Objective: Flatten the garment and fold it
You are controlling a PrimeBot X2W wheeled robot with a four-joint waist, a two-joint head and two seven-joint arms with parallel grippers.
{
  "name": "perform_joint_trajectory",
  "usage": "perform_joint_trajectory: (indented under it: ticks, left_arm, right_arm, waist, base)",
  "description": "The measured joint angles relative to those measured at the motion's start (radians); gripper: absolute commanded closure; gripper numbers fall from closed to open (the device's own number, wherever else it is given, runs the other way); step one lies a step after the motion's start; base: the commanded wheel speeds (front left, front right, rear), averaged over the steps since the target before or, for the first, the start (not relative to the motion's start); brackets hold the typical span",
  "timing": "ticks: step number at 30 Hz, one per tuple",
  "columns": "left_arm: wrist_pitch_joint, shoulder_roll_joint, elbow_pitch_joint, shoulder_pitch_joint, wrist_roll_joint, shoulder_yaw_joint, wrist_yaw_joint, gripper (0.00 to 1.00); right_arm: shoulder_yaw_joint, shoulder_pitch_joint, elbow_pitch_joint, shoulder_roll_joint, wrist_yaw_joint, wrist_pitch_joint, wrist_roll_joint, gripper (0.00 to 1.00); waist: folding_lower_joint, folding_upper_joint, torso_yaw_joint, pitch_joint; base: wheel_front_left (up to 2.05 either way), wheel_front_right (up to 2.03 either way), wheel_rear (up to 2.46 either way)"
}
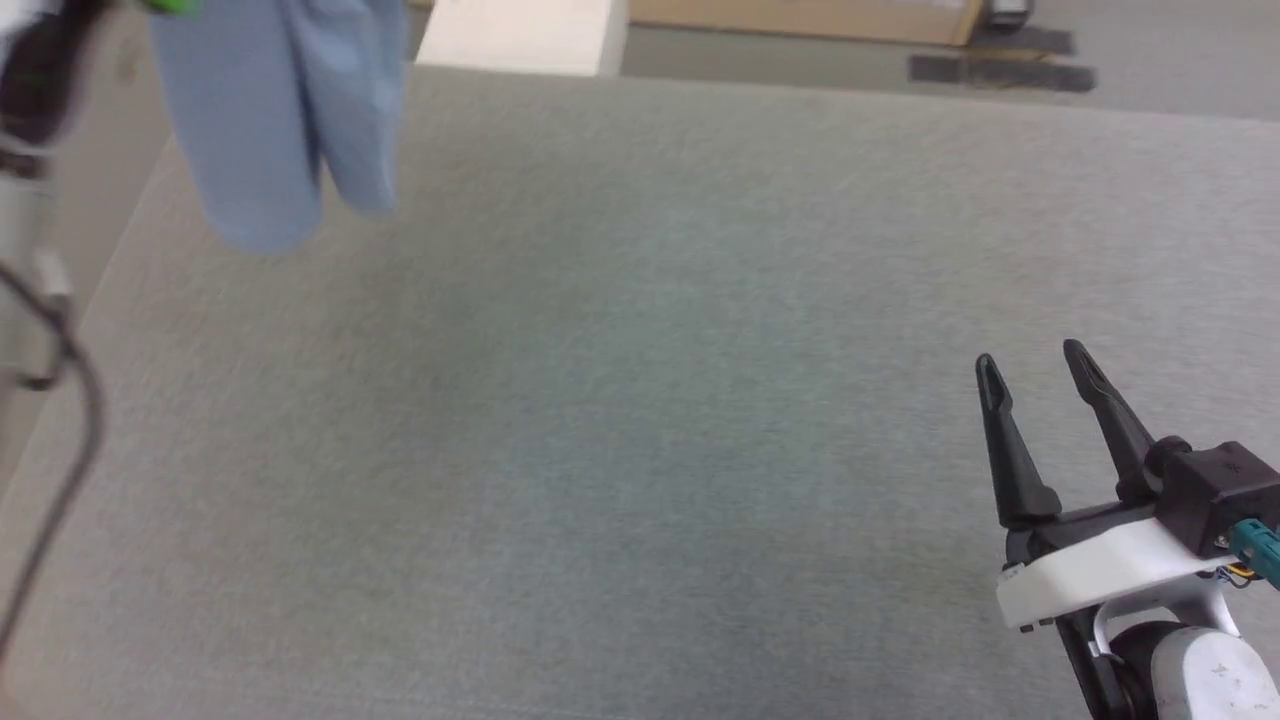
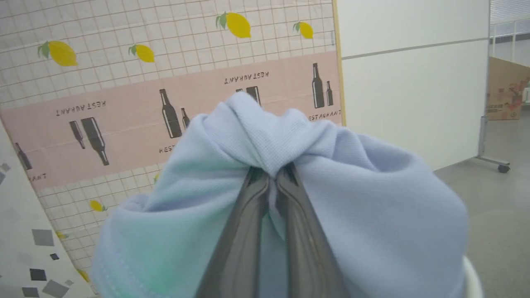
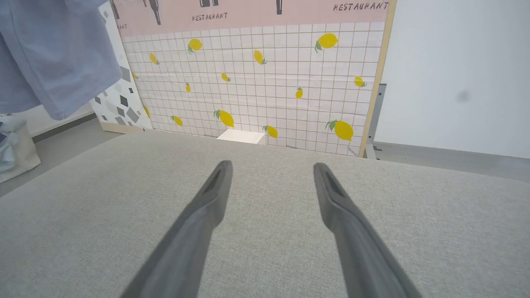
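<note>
While the left arm holds its load aloft, the biggest thing before me is the grey cloth-covered table (image 1: 640,420), a broad flat top with its weave showing. Behind its far edge stands the printed screen (image 3: 256,82). It has white squares dotted with yellow lemons below, and a pink band of dark bottles and the word RESTAURANT above. A plain white wall (image 3: 455,74) runs on to the right of it.

Next in size comes the garment (image 1: 270,120), light blue, bunched into long soft folds and hanging above the far left corner of the table. From the right wrist view its lower hem sits above the table top, not lying on it.

The left gripper (image 2: 272,171) has it. Its two dark fingers are pressed nearly together with a wad of the blue knit pinched between their tips, and cloth spills down on both sides of them. The right gripper (image 1: 1031,358) is held over the near right of the table, fingers spread wide and empty, pointing toward the far edge. It does not touch the table top.

Smaller things lie round about. Some tan cardboard (image 1: 800,20) lies on the floor beyond the table, and a pale block (image 3: 241,135) sits just past the far edge at the foot of the screen. A thin dark cable (image 1: 75,400) loops down at the left side.
</note>
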Motion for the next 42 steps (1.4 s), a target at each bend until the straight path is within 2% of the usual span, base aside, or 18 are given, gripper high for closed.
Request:
perform_joint_trajectory:
  ticks: [4,11,16,21,27,28,29,35,42]
  left_arm:
    - [0.04,-0.054,-0.056,0.026,-0.025,-0.052,0.007,1.0]
    - [0.065,-0.13,-0.114,0.102,-0.027,-0.124,0.056,1.0]
    - [0.067,-0.188,-0.105,0.203,-0.01,-0.206,0.097,1.0]
    - [0.075,-0.203,-0.045,0.348,0.037,-0.309,0.12,1.0]
    - [0.084,-0.192,0.028,0.492,0.047,-0.394,0.125,1.0]
    - [0.085,-0.188,0.033,0.501,0.048,-0.401,0.125,0.4]
    - [0.084,-0.186,0.037,0.51,0.051,-0.408,0.126,0.0]
    - [0.053,-0.187,0.03,0.523,0.052,-0.407,0.132,0.0]
    - [-0.024,-0.179,-0.011,0.523,0.039,-0.334,0.169,0.0]
  right_arm:
    - [-0.001,-0.007,0.01,0.005,0.0,-0.013,0.007,0.0]
    - [-0.001,-0.025,0.028,0.016,0.0,-0.043,0.009,0.0]
    - [-0.002,-0.026,0.037,0.021,0.0,-0.065,0.01,0.0]
    - [-0.004,-0.03,0.045,0.023,0.0,-0.083,0.01,0.0]
    - [-0.001,-0.037,0.047,0.025,0.0,-0.091,0.01,0.0]
    - [0.001,-0.037,0.047,0.025,0.0,-0.091,0.01,0.0]
    - [0.002,-0.037,0.047,0.025,0.0,-0.091,0.009,0.0]
    - [0.009,-0.037,0.06,0.026,0.0,-0.081,0.005,0.0]
    - [-0.009,-0.032,0.068,0.02,0.0,-0.049,0.003,0.0]
  waist:
    - [0.0,0.0,-0.048,-0.022]
    - [0.0,0.0,-0.154,-0.025]
    - [0.0,0.0001,-0.227,-0.011]
    - [0.0,0.0,-0.281,0.015]
    - [0.0001,0.0,-0.312,0.058]
    - [0.0,0.0,-0.313,0.062]
    - [0.0001,0.0,-0.313,0.066]
    - [0.0001,0.0,-0.288,0.057]
    - [0.0001,0.0,-0.236,-0.005]
  base:
    - [0.0,0.0,0.0]
    - [0.0,0.0,0.0]
    - [0.0,0.0,0.0]
    - [0.0,0.0,0.0]
    - [0.0,0.0,0.0]
    - [0.0,0.0,0.0]
    - [0.0,0.0,0.0]
    - [0.0,0.0,0.0]
    - [0.0,0.0,0.0]
